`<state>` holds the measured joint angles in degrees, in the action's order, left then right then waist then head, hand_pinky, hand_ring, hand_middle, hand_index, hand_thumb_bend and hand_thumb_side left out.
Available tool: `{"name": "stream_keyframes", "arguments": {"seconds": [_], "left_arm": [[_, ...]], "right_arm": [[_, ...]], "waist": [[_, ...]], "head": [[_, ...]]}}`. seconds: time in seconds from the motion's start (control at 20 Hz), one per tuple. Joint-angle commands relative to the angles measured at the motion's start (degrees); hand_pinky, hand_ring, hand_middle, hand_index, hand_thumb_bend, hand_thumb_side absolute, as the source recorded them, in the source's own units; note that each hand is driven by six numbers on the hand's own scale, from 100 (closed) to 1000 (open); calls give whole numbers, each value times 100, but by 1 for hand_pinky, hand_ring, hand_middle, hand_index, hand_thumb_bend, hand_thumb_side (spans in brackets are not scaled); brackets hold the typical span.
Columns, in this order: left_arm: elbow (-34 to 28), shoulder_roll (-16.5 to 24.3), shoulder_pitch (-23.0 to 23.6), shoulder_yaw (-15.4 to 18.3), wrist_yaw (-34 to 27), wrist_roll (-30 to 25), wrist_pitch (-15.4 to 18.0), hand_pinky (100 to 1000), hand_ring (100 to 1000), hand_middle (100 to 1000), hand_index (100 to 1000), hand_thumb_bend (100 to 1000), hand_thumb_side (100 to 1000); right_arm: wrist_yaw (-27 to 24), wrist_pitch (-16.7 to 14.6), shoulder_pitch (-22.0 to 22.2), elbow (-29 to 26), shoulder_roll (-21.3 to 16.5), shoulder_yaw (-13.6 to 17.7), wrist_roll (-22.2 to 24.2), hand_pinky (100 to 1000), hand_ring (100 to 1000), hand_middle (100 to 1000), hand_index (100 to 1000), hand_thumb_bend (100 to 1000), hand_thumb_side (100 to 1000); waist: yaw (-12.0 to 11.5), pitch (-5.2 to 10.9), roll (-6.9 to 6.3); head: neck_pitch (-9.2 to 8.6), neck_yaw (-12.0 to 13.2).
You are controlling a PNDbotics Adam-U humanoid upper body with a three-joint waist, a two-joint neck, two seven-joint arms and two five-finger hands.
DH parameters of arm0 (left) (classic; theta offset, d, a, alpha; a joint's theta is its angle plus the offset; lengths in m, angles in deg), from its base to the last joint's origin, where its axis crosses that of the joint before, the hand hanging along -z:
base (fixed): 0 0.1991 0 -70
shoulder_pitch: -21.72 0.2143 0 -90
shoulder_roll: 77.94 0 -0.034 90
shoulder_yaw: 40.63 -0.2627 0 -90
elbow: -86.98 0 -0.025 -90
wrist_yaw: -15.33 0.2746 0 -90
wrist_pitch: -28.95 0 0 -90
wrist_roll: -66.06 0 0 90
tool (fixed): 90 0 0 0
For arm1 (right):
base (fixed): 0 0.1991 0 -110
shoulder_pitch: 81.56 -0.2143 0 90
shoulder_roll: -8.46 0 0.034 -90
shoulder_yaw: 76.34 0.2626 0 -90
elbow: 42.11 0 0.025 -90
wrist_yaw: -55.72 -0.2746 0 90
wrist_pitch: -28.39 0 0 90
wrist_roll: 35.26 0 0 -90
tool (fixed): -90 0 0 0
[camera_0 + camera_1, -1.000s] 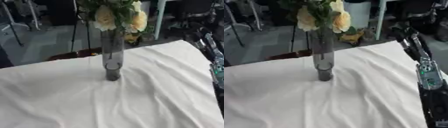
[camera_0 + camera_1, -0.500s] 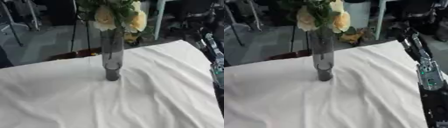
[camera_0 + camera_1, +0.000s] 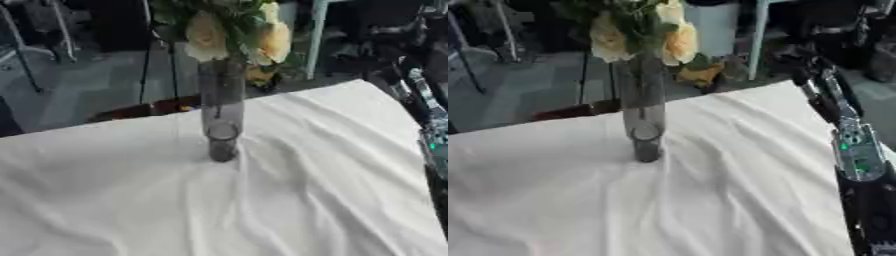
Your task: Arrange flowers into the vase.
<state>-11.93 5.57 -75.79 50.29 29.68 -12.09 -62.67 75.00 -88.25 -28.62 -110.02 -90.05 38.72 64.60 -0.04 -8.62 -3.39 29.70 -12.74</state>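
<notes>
A tall grey glass vase (image 3: 221, 120) stands upright on the white cloth (image 3: 175, 200), near the middle of the table. It holds a bunch of pale yellow and cream flowers (image 3: 640, 35) with green leaves, the heads well above the rim. My right arm (image 3: 855, 155) runs along the table's right edge, reaching toward the far corner. Its hand (image 3: 802, 60) is a dark shape against the dark background beyond that corner, well apart from the vase. My left hand shows in neither view.
The cloth is rumpled, with folds around the vase and toward the front. Behind the table's far edge are a grey floor, chair legs, stands (image 3: 26, 55) and a white bin (image 3: 710, 25).
</notes>
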Motion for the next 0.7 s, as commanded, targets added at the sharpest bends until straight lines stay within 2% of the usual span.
{"name": "stream_keyframes", "arguments": {"seconds": [0.05,0.55,0.7], "left_arm": [[-52,75,-26,12,-35,18,17,493,686,613,708,267,841],[-57,83,-42,18,-91,38,28,492,685,612,707,262,846],[-71,105,-82,33,-138,85,35,491,685,612,706,228,933]], "right_arm": [[-63,3,-57,-124,-128,37,40,755,966,627,933,729,975],[-279,69,27,-218,-96,41,143,752,965,619,934,708,979],[-365,68,59,-295,-84,37,170,750,962,617,934,696,994]], "waist": [[1,157,46],[-21,155,24],[-13,162,15]], "head": [[-30,-25],[-32,-22],[-41,-40]]}}
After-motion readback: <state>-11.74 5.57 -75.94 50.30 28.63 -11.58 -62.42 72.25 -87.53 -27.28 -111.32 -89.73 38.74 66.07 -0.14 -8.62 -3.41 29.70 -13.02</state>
